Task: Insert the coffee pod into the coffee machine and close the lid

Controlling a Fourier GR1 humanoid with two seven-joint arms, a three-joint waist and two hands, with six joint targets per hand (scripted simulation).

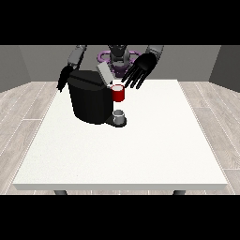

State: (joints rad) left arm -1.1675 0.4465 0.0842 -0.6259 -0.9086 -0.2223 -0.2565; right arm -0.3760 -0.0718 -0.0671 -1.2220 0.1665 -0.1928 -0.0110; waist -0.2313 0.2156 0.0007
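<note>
Front view: a small grey thing (119,114) sits on the black coffee machine (91,101)'s base, under a red thing at the machine (118,94); I cannot tell whether it is the pod. My hand at the view's right (140,69) hovers above, fingers (131,82) spread, holding nothing. My other hand (63,78) sits upper left, behind the machine on the white surface (140,154), fingers unreadable.

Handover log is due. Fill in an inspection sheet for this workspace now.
Surface: white table, bare across its near part.
Job's things: black coffee machine at the far left, lid raised; a red thing at the machine; a grey thing on the machine's base, cannot tell if it is the pod.
Clutter: nothing seen.
Hands: hand at the view's right above the red thing, fingers spread, holding nothing; hand at the view's left behind the machine, largely hidden.
Cables: nothing seen.
Surroundings: wooden floor, grey walls.
</note>
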